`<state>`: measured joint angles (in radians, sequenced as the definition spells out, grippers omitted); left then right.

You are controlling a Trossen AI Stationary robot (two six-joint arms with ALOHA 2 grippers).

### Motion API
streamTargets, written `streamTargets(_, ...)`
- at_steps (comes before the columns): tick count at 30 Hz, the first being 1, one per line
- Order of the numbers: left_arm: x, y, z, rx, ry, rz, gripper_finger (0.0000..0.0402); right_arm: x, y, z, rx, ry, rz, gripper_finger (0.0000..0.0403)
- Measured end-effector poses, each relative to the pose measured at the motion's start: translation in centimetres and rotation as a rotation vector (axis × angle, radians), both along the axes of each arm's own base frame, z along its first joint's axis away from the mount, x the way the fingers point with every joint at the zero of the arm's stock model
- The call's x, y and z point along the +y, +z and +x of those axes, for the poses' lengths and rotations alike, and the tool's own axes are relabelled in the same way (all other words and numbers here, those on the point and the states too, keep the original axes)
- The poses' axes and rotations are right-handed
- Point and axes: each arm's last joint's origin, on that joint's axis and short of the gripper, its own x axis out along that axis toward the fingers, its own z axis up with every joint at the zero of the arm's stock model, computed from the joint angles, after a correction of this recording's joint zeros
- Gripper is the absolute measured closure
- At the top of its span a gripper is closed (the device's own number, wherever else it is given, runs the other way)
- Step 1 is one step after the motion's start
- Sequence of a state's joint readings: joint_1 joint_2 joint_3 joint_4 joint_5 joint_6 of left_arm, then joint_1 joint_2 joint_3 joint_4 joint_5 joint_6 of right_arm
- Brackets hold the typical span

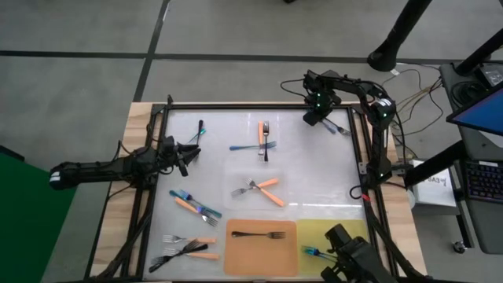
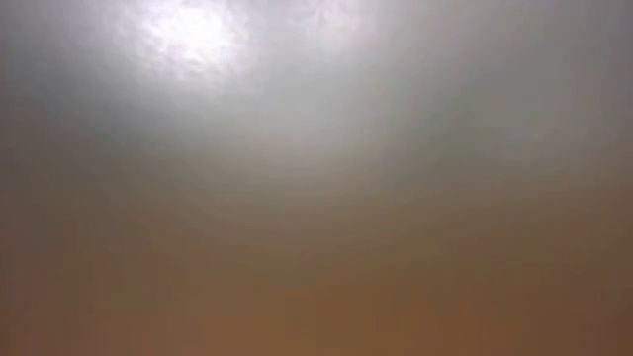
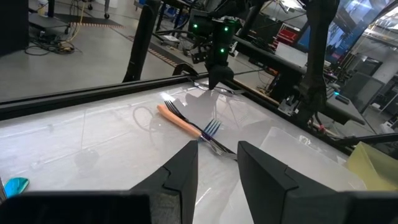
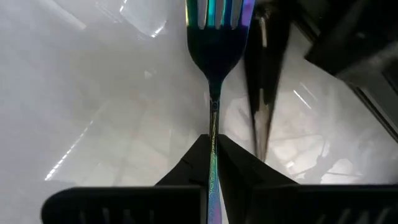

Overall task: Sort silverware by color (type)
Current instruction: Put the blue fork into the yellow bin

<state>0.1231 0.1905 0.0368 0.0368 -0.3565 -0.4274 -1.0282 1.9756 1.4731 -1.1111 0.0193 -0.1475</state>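
So the right claw is clamped on an iridescent fork at the worktop's far right corner. Left claw hangs narrowly parted near the left edge.

Metal forks on a glossy white table, held by matt dark fingers

The iridescent fork is polished metal, its mirror-smooth tines and stem sheening blue, teal and purple, pinched between the right gripper's matt black plastic-looking fingers. The orange-handled fork pairs shiny silver metal tines with a smooth matt handle. The black fork looks like dull dark metal. The white tabletop is glossy and reflective, framed by bare wood. The orange mat and yellow mat look matt.
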Motion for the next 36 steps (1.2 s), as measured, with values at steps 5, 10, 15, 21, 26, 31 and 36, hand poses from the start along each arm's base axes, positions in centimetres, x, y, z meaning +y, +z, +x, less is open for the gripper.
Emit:
streamTargets(5,0.0,0.0,0.0,0.0,0.0,0.0,0.0306,0.4,1.9,-0.1,-0.067,-0.008,-0.009,0.0393)
streamTargets(10,0.0,0.0,0.0,0.0,0.0,0.0,0.0306,1.2,3.5,0.0,-0.147,-0.015,0.022,0.0394)
streamTargets(15,0.0,0.0,0.0,0.0,0.0,0.0,0.0306,3.0,5.3,0.8,-0.22,0.025,0.068,0.0394)
streamTargets(21,0.0,0.0,0.0,0.0,0.0,0.0,0.0306,7.1,9.1,2.2,-0.247,0.111,0.048,0.0394)
streamTargets(26,0.0,0.0,0.0,0.0,0.0,0.0,0.0306,11.9,12.6,2.7,-0.305,0.146,-0.011,0.0394)
streamTargets(31,0.0,0.0,0.0,0.0,0.0,0.0,0.0306,17.6,14.9,1.8,-0.361,0.114,-0.038,0.0394)
streamTargets(36,0.0,0.0,0.0,0.0,0.0,0.0,0.0306,23.9,15.0,0.5,-0.381,0.064,0.002,0.0394)
